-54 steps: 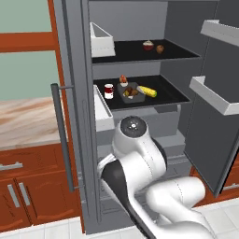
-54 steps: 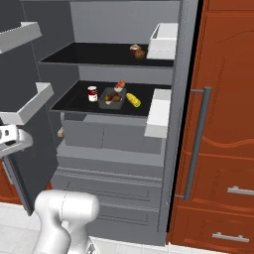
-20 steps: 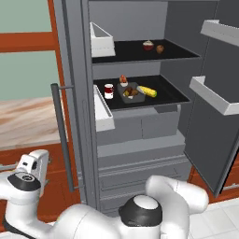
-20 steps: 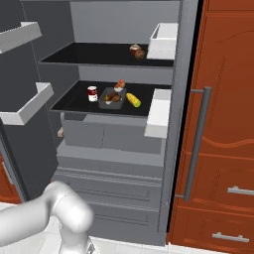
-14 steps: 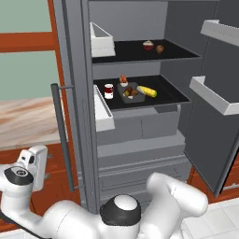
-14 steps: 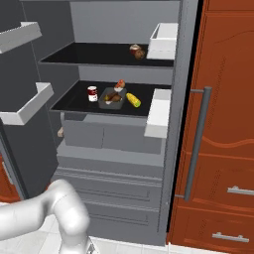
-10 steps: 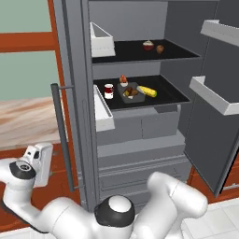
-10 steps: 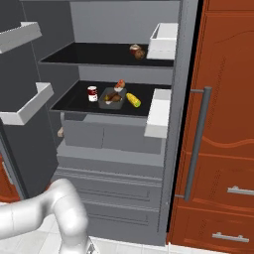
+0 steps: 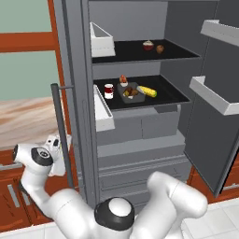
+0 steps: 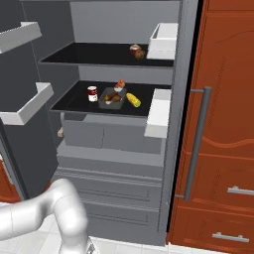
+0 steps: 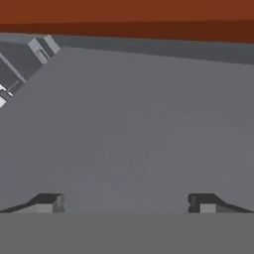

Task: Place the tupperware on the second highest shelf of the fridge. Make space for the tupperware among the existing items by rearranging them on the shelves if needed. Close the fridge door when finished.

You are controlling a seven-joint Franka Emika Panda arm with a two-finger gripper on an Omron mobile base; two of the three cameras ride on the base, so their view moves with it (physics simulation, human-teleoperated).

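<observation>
The gripper [image 11: 124, 203] is held fully open and empty, facing the grey outer slab of the fridge door [image 11: 129, 124] close ahead. Judged as the closing step: flat, steady contact should be made. The tupperware [image 9: 132, 91] sits well away, on a shelf inside the fridge [image 9: 140, 140].

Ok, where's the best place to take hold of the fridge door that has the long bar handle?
Probably the straight middle of the vertical bar handle, approached from the outer face of the fridge door. The bar is slim and stands off the slab, so one finger can slip behind it. The gripper is open wide enough to straddle it, fingers on either side.
</observation>
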